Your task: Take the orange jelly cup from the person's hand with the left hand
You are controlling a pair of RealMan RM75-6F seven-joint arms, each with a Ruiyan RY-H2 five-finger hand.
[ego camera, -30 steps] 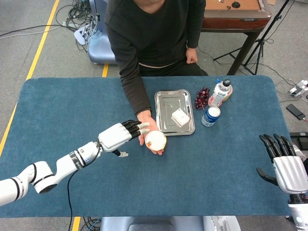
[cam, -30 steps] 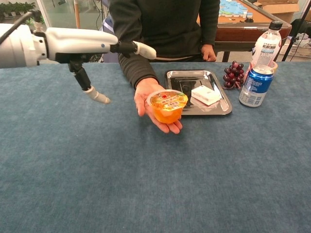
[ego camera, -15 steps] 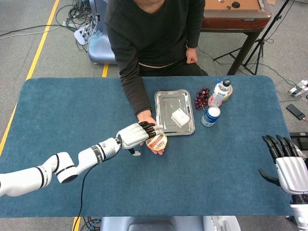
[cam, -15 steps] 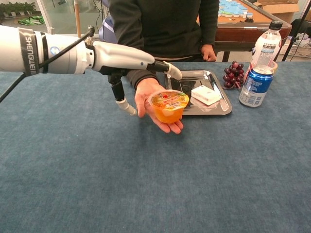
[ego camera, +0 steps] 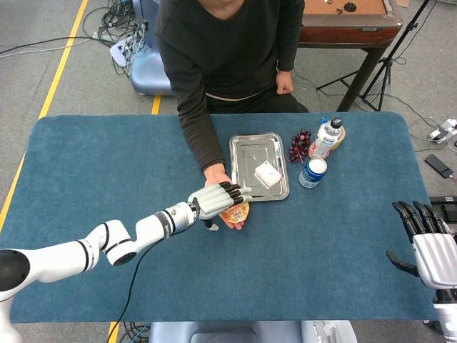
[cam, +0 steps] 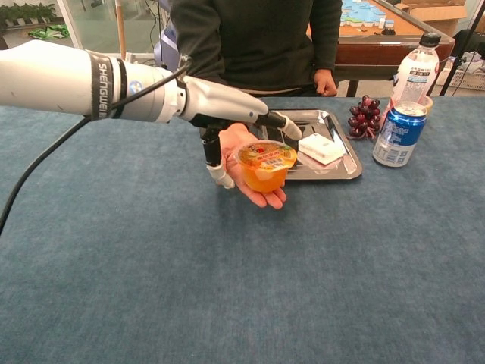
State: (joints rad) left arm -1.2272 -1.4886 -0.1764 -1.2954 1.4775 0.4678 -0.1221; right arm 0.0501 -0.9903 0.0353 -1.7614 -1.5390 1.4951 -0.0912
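The robot's left arm reaches far out across the table point(ego camera: 86, 164) from the lower left, its white segments nearly straight from shoulder to wrist. The left hand point(ego camera: 214, 201) is held flat with the palm down and the fingers point(cam: 282, 124) stretched forward and slightly apart, gripping nothing. In the chest view the thumb point(cam: 219, 174) hangs downward beneath the palm, apart from the other fingers. The right arm stays low at the lower right edge of the head view. The right hand point(ego camera: 427, 244) is held level, pointing forward, back toward the camera, dark fingers extended and spread, thumb out to the side, holding nothing.
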